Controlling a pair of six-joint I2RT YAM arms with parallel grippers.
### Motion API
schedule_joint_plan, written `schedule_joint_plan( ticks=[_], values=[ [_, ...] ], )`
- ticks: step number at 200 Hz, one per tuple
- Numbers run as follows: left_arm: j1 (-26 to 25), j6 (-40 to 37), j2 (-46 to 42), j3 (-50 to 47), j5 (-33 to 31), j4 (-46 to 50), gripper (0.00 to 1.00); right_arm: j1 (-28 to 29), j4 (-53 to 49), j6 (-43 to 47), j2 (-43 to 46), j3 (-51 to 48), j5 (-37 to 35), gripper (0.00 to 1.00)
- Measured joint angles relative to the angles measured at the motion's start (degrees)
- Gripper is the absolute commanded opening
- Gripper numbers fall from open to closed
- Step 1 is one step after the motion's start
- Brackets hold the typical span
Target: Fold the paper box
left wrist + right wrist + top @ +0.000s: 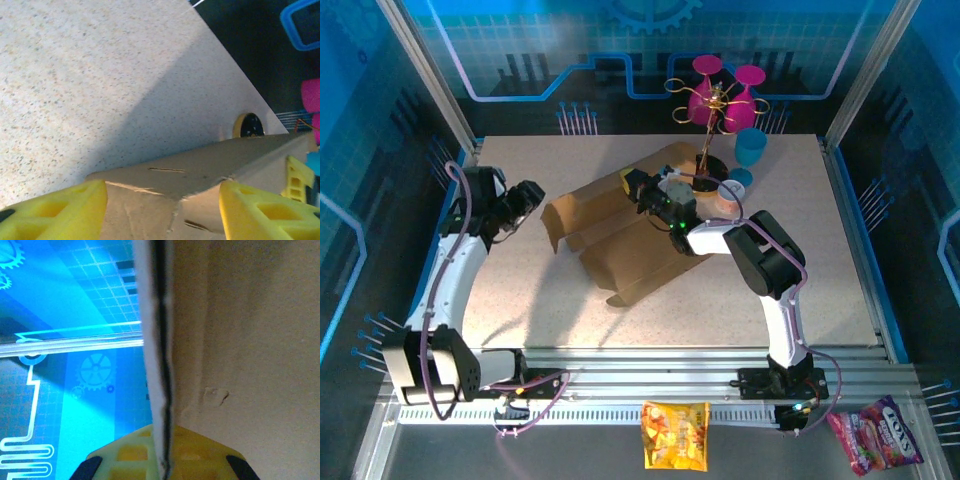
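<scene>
Left tool (527,200): released, fingers spread, just beside the left flap's edge.
Paper box (620,245): plain brown creased sheet, middle of worktop (520,290), flaps partly raised.
Right tool (642,190): clenched on far panel's edge.

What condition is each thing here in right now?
Brown cardboard paper box: partly folded, walls raised, not closed.
Left gripper: open, fingers just short of the box's edge.
Right gripper: shut on a box wall.
Blue plastic cup: upright.
Yellow snack bag: lying flat.
</scene>
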State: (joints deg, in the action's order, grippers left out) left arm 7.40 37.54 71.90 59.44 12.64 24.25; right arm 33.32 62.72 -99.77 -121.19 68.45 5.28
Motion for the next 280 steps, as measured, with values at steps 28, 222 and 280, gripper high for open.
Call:
schedule_joint_plan(
  ticks=[28, 222, 280],
  values=[
    [0.4, -1.5, 4.2, -0.7, -0.2, -0.3, 0.42, -0.7, 3.0, 0.0, 0.0, -2.3, 1.9, 0.00],
    [-8.7, -4.9, 10.2, -10.1, 0.8, -7.9, 0.39, -1.1, 6.1, -0.1, -1.1, -3.6, 5.2, 0.00],
    [-12.0, -4.6, 8.0, -14.1, 0.0, -12.4, 0.41, -0.6, 4.6, -0.1, -1.1, -2.7, 4.8, 0.00]
  ],
)
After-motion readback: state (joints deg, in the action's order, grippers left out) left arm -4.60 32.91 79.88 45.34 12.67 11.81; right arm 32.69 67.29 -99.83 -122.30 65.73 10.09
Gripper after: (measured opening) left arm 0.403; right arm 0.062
